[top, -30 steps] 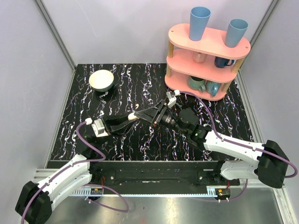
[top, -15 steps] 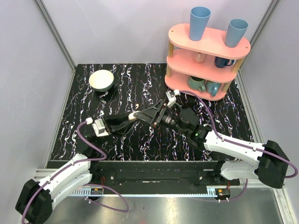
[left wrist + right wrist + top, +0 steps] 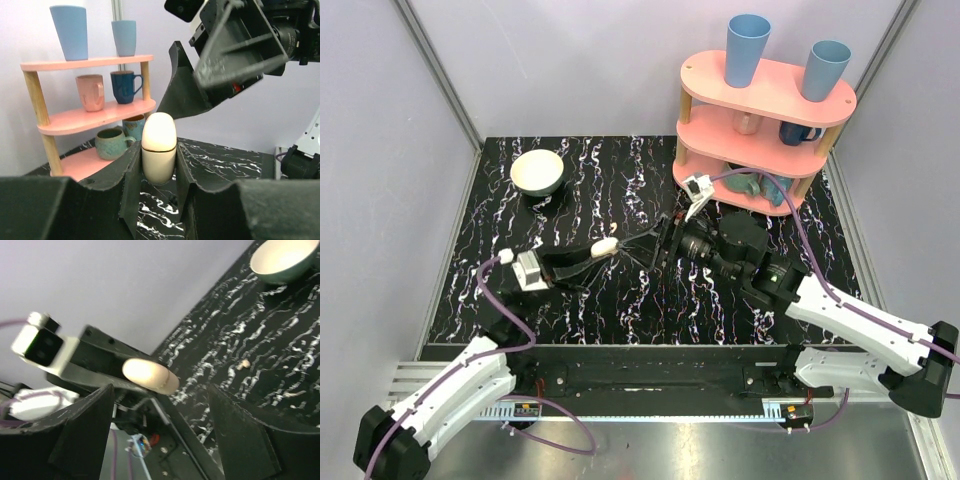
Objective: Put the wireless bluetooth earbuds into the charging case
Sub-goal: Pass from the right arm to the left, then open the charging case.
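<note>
No text, brand or number can be read in any of the views. The small dark sticker (image 3: 527,408) on the grey metal rail (image 3: 650,412) at the near table edge carries coloured marks, but they are too small to read.

Charging case (image 3: 159,142), cream-beige, smooth and egg-like seen end-on, two halves shut along a thin dark seam, upright, pinched in the left gripper (image 3: 157,172), raised, well apart from the bowl (image 3: 285,262), one tiny cream earbud (image 3: 244,363) lying loose on the table (image 3: 280,330) between case and bowl.
</note>
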